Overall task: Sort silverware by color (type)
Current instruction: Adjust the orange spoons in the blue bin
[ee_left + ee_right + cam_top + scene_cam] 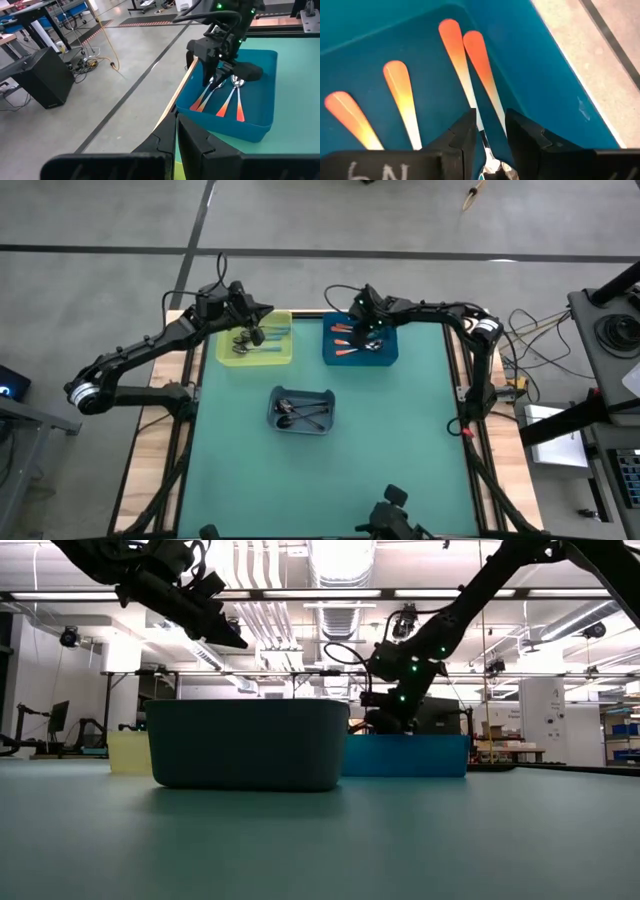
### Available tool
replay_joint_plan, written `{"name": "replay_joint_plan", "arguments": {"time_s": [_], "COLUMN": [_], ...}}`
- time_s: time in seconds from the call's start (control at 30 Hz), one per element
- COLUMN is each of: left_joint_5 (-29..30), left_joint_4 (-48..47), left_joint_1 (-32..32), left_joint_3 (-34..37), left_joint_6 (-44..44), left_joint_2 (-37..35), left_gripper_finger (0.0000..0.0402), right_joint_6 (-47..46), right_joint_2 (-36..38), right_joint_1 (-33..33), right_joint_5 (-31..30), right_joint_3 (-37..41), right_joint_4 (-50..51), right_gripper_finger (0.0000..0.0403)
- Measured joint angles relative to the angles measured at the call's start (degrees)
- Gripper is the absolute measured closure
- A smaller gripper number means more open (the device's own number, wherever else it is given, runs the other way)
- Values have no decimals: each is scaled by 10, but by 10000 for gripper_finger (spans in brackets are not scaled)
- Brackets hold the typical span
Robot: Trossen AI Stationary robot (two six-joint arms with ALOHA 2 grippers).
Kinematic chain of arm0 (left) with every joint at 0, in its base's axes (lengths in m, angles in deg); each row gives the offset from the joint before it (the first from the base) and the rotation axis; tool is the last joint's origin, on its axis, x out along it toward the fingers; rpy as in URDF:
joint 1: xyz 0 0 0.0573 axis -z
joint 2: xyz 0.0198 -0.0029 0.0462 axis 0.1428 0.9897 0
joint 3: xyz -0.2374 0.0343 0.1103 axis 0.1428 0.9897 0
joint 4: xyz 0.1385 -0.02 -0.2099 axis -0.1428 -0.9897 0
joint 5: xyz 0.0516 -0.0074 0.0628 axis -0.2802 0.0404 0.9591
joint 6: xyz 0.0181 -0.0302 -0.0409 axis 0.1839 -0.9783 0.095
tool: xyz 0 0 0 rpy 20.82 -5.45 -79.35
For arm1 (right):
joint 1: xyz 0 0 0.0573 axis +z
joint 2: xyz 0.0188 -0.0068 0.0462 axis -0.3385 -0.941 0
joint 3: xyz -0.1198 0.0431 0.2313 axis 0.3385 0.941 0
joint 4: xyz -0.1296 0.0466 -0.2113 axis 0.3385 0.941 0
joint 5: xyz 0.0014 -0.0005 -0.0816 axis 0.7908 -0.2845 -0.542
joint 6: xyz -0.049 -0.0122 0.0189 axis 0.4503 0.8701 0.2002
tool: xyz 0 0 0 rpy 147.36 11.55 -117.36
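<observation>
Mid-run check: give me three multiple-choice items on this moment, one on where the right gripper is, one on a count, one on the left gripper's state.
1. The right gripper is
A. over the yellow bin
B. down in the blue bin
C. over the grey bin

2. Orange-handled spoons in the right wrist view number
A. two
B. four
C. six

3. The left gripper is
A. shut, holding nothing
B. wide open
C. shut on a spoon

Key: 1 B, its fingers reach among the spoons in the blue bin. 2 B, four orange handles show there. 3 A, its fingers meet with nothing between them.
</observation>
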Motion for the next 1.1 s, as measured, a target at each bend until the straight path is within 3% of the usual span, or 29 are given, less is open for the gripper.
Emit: {"name": "replay_joint_plan", "arguments": {"time_s": [0.4,1.1], "left_joint_5": [0,0], "left_joint_4": [0,9], "left_joint_1": [0,0], "left_joint_3": [0,0], "left_joint_6": [-3,-9], "left_joint_2": [0,0], "left_gripper_finger": [402,402], "right_joint_6": [13,20], "right_joint_2": [0,0], "right_joint_1": [1,3], "right_joint_5": [-11,-54], "right_joint_3": [51,53], "right_joint_4": [-43,-69], "right_gripper_finger": [307,307]}}
